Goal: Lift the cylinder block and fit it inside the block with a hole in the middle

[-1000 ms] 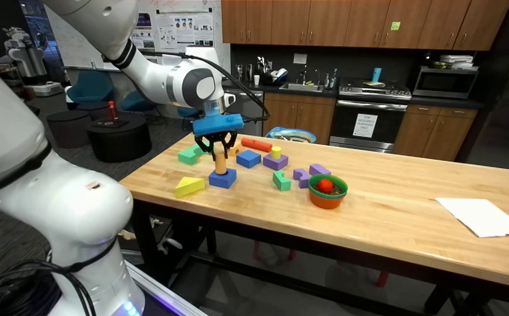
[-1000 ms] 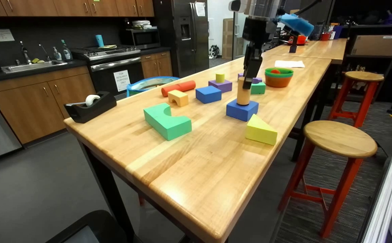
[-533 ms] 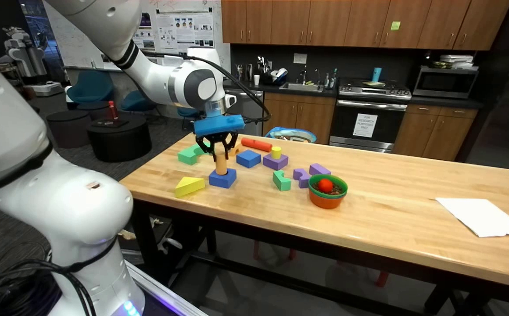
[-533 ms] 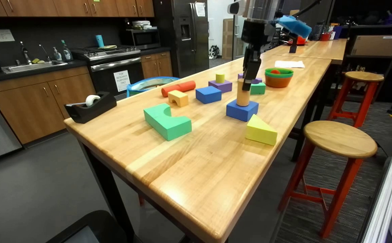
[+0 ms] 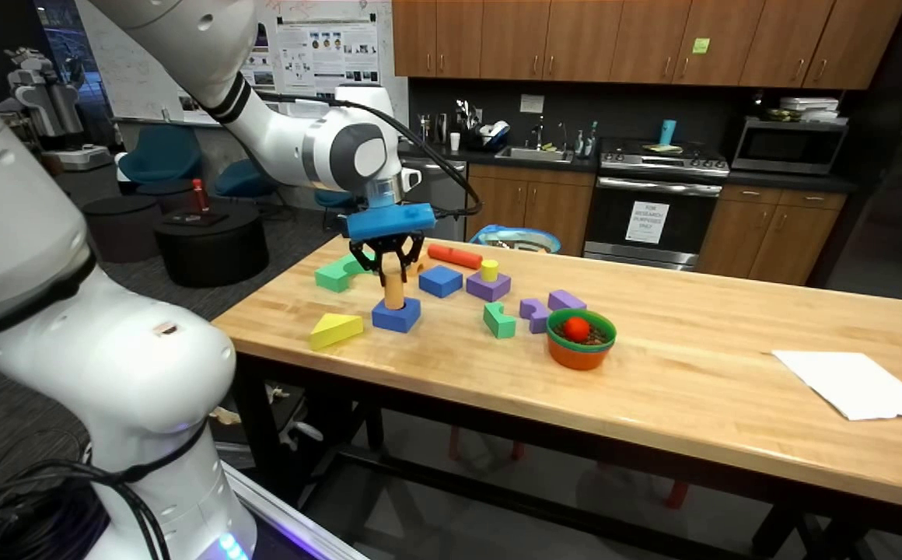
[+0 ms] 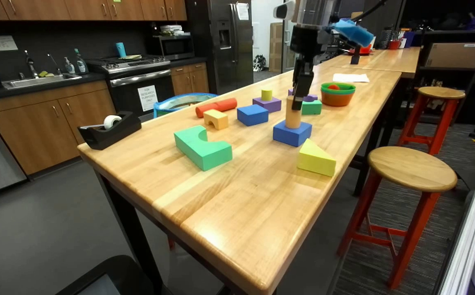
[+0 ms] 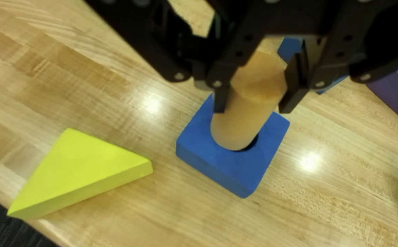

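Observation:
The cylinder block (image 7: 242,120) is tan-orange and stands close to upright between my fingers, slightly tilted in the wrist view. My gripper (image 7: 253,107) is shut on its upper part. The blue block with a hole (image 7: 226,168) lies flat on the table right under it. The cylinder's lower end is at the hole, and a dark crescent of the hole shows beside it. I cannot tell whether the end is inside the rim. In both exterior views the cylinder block (image 5: 394,294) (image 6: 293,116) stands tall above the holed block (image 5: 396,320) (image 6: 290,136).
A yellow triangle block (image 7: 82,168) lies close beside the holed block, near the table edge. A solid blue block (image 6: 252,115), a purple block (image 6: 268,105) bearing a yellow cylinder, and a green block (image 6: 202,149) lie around. Stacked bowls (image 5: 580,354) stand farther along the table.
The gripper, cylinder block and holed block have shifted slightly together, away from the yellow triangle. The cylinder's lower end appears slightly lower against the holed block. The grip stays shut.

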